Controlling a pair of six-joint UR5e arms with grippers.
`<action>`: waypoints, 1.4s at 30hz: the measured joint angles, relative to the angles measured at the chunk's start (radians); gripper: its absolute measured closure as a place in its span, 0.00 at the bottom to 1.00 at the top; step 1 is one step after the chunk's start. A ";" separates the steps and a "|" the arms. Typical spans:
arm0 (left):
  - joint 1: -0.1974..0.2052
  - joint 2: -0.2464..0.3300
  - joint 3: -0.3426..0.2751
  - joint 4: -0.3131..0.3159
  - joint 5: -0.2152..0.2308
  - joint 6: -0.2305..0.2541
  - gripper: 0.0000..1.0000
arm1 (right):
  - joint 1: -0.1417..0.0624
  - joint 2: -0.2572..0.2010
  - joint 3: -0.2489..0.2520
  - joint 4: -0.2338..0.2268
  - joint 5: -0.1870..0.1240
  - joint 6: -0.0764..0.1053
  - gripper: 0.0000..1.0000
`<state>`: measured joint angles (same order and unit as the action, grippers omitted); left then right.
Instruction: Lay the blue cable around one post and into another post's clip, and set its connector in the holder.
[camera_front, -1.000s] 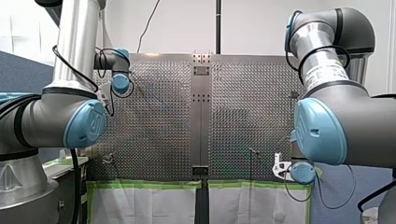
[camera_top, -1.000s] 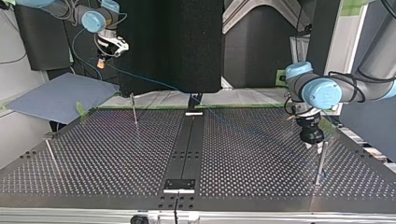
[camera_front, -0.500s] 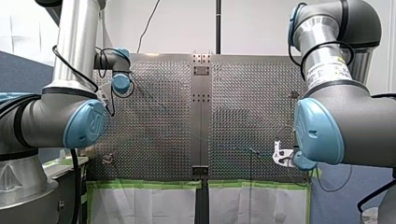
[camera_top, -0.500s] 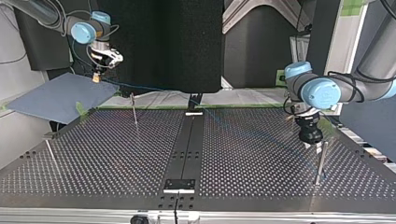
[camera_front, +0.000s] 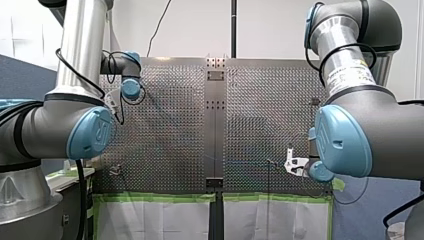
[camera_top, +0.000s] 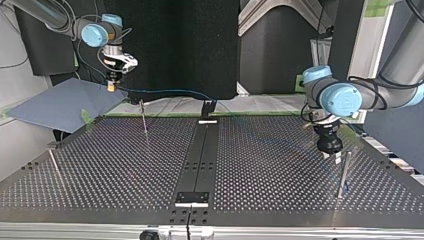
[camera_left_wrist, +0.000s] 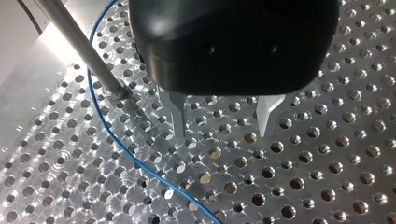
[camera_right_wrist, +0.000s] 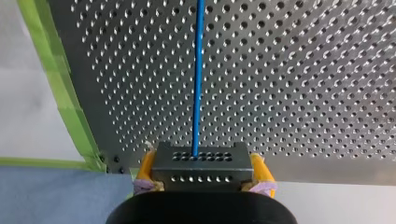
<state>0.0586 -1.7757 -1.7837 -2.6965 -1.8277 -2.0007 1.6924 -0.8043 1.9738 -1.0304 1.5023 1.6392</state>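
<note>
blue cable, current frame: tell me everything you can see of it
The blue cable is thin, smooth and plastic-looking. In the right wrist view it leaves the dark, hole-dotted connector, which my right gripper clamps between yellow pads, and runs straight out over the perforated table. In the top view it spans the air, sagging slightly. In the left wrist view it curves past the base of a metal post, beside my left gripper, whose open fingers do not touch it.

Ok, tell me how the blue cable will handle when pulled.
Probably floppy: the blue cable curves loosely past the post. Likely light, being so thin. Under pull it should straighten, as it does ahead of the connector in my right gripper.
</note>
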 joint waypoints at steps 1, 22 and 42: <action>-0.001 0.000 0.000 0.000 0.000 0.000 0.25 | 0.001 0.000 0.000 -0.001 -0.002 0.004 1.00; -0.010 0.000 0.000 0.001 0.001 0.000 0.25 | -0.009 0.004 0.016 -0.052 -0.063 0.055 1.00; -0.015 0.000 0.000 -0.002 0.000 0.008 0.25 | -0.075 0.091 0.029 -0.182 -0.032 0.106 1.00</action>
<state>0.0433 -1.7758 -1.7836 -2.6981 -1.8280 -1.9928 1.6172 -0.7131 2.0026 -1.2120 1.4700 1.7455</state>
